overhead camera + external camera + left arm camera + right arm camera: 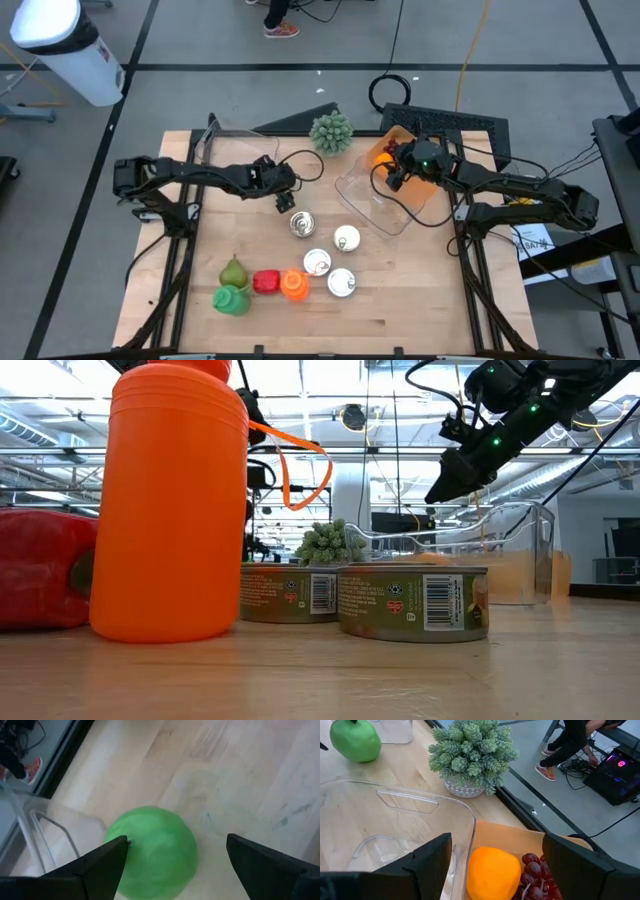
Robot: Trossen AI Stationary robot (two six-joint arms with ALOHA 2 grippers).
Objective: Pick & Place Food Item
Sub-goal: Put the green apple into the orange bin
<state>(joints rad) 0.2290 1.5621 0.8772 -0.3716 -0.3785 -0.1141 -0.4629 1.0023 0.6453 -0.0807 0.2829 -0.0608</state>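
Four round tin cans [322, 251] cluster mid-surface on the wooden surface [400, 300]. To the left of them runs a row: green pear [234, 271], red pepper [265, 282], orange plastic bottle [294, 285]. Behind the cans lies a clear plastic bin [385, 195], and a spiky potted plant [331, 132] stands at the rear edge.

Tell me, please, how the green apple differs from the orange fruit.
The green apple lies on the bare table; the orange fruit sits in a box beside grapes. The green apple shows between the open left claw fingers, the orange fruit between those of the open right claw. Both are round and smooth.
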